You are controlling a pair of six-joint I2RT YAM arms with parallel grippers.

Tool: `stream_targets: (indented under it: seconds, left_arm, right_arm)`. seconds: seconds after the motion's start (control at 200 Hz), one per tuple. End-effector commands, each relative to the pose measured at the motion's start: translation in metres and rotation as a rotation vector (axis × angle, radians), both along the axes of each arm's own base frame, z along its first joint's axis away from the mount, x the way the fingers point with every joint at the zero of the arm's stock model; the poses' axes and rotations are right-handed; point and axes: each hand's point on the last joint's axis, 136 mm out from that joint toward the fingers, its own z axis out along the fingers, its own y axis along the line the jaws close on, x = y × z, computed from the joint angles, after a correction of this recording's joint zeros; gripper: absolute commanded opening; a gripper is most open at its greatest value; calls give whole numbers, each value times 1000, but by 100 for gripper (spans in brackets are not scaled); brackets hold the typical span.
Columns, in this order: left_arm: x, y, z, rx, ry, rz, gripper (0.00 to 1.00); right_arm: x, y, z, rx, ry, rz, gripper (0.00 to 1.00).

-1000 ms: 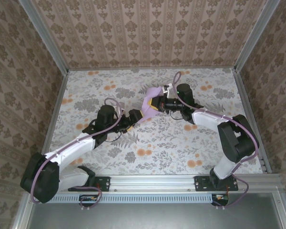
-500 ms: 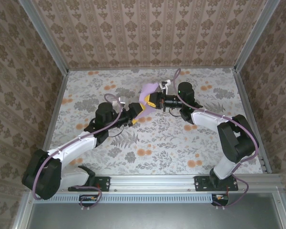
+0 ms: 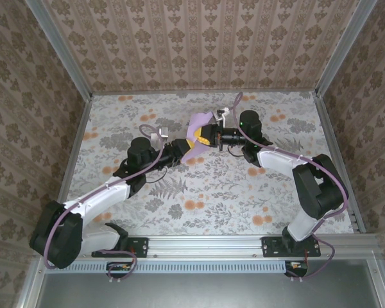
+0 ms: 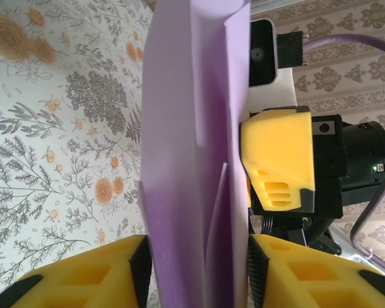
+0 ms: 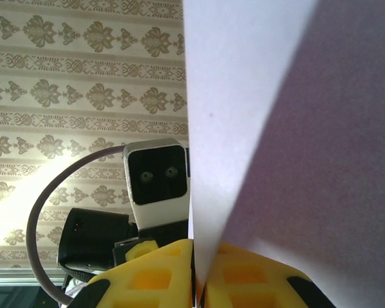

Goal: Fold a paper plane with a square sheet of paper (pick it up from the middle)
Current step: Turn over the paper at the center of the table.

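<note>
The lilac sheet of paper hangs above the middle back of the table, folded into long upright layers. I cannot tell whether it has the paper plane's dart shape. My right gripper comes in from the right and is shut on the paper's edge; the paper rises from its yellow fingers. My left gripper reaches in from the left. Its jaws stand apart on either side of the loose layers, the pads at the outer faces, the layers unpressed.
The floral tablecloth covers the table, with patterned walls on three sides and a metal rail at the near edge. The right gripper's yellow finger sits just behind the paper.
The left gripper moved up and right to the paper and its jaws narrowed around it. The right gripper shifted the paper slightly back and left, holding it throughout.
</note>
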Motion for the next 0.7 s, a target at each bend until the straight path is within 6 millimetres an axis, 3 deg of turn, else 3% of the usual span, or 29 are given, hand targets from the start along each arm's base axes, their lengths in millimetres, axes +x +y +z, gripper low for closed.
stream_targets:
  seconds: [0.0,0.27,0.33,0.425,0.56,0.7]
  left_arm:
    - [5,7,13,10,-61,28,40]
    - [7,11,9,38,-69,35,20]
    - [7,13,5,53,-66,37,18]
    - [8,18,-3,99,-55,46,16]
    - [7,36,-30,302,-18,68,12]
    - [3,69,-53,599,5,93,8]
  right_arm:
    - [-7,1,-2,0,0,34,15]
    - [-9,0,-13,-51,20,40,20]
    - [-9,-3,-18,-81,31,35,24]
    - [-8,-16,-29,-168,41,-5,41]
    - [-8,-40,-40,-299,23,-74,56]
    - [-8,-64,-52,-414,18,-141,62]
